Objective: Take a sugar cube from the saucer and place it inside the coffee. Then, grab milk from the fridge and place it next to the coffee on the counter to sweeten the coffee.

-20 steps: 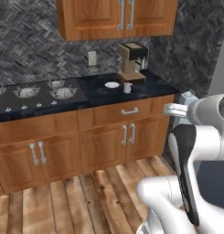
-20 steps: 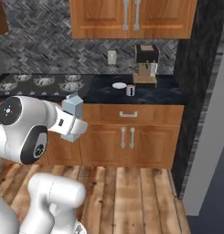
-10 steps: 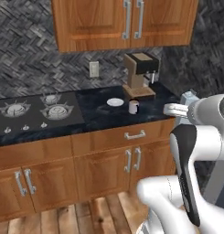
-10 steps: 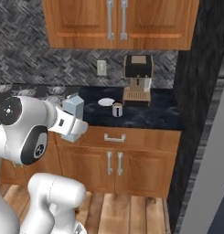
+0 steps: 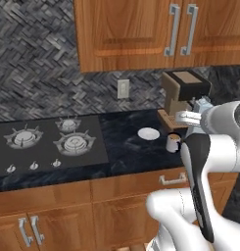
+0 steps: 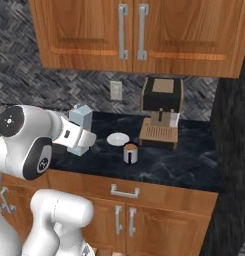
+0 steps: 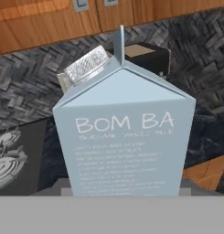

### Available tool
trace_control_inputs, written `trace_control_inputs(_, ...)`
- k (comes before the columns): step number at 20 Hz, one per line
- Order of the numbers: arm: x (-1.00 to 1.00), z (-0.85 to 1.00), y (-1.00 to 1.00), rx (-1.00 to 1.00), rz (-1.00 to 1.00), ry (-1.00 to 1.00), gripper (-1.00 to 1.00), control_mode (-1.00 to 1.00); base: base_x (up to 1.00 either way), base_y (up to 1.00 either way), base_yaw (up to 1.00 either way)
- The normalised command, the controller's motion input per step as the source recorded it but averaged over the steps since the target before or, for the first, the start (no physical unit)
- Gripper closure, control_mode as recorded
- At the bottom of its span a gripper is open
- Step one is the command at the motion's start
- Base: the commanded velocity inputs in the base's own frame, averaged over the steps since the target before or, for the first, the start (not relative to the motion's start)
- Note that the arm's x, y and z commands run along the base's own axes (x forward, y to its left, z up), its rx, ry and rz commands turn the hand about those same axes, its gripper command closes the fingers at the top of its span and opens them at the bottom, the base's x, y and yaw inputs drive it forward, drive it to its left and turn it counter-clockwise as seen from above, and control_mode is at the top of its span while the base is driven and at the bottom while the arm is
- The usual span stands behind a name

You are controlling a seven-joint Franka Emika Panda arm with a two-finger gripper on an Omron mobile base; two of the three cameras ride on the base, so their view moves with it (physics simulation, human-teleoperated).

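The milk [image 7: 125, 137] is held tight in the gripper [image 6: 80, 136], up in the air. The coffee [image 6: 130, 152] and the saucer [image 6: 118, 139] are on the bench [image 6: 194, 162], ahead of the gripper. The milk must yet be put down beside the coffee.

At my twelve o'clock a brown-and-black coffee machine [image 6: 161, 117] backs against the herringbone wall, wooden upper cabinets [image 6: 139, 32] above; a gas hob [image 5: 40, 144] lies at ten, an outlet [image 5: 123, 88] at eleven.
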Motion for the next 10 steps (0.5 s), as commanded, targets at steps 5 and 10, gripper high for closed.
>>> trace_control_inputs(5, 0.0, 0.0, 0.0, 0.0, 0.0, 0.0, 1.0, 1.0, 0.43, 0.0, 0.01)
trace_control_inputs(10, 0.0, 0.0, 0.0, 0.0, 0.0, 0.0, 1.0, 1.0, 0.12, 0.0, 0.0)
